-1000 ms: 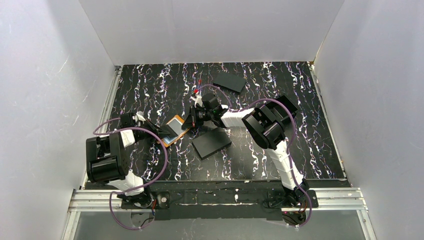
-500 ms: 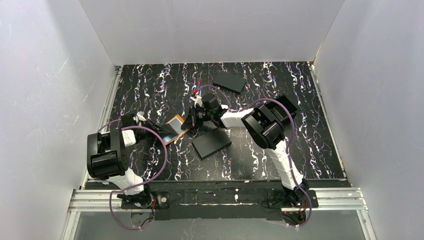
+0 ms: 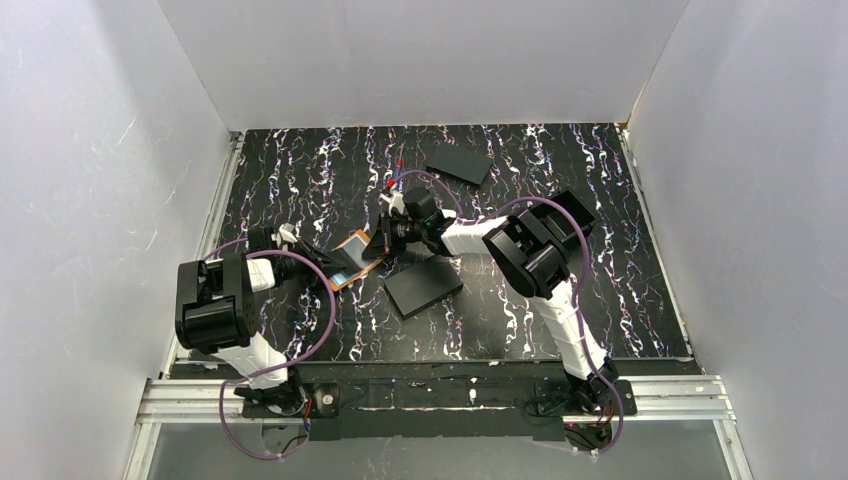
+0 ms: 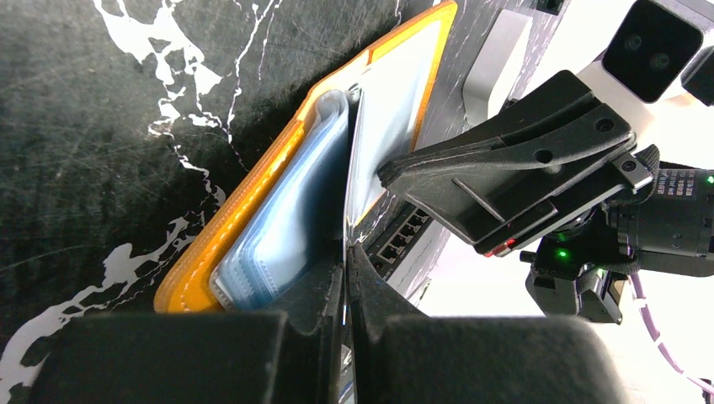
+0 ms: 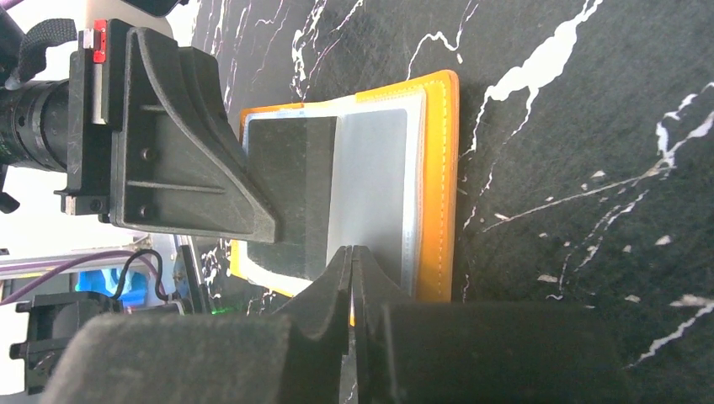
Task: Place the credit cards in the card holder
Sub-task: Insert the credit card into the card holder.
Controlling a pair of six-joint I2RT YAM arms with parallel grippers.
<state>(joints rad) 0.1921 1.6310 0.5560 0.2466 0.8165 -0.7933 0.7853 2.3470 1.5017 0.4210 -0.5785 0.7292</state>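
The orange card holder (image 3: 344, 279) lies open on the dark marbled table between both grippers, its pale blue-grey sleeves (image 4: 278, 219) facing up. My left gripper (image 4: 347, 248) is shut on a thin dark credit card (image 5: 290, 194), seen edge-on (image 4: 349, 168) and standing in the holder's fold. My right gripper (image 5: 352, 251) is shut, and its tips rest on the pale right-hand page (image 5: 379, 177) of the card holder (image 5: 438, 168). From the left wrist its black fingers (image 4: 505, 168) reach in from the right. Overhead, the left gripper (image 3: 325, 258) and right gripper (image 3: 372, 250) meet over the holder.
A flat black rectangle (image 3: 423, 286) lies just right of the holder, under the right arm's wrist. Another black rectangle (image 3: 459, 163) sits near the back edge. White walls enclose the table on three sides, and purple cables loop off both arms.
The left arm has swung and its gripper has moved a little right, pushing the card further over the holder. The right arm has stayed still.
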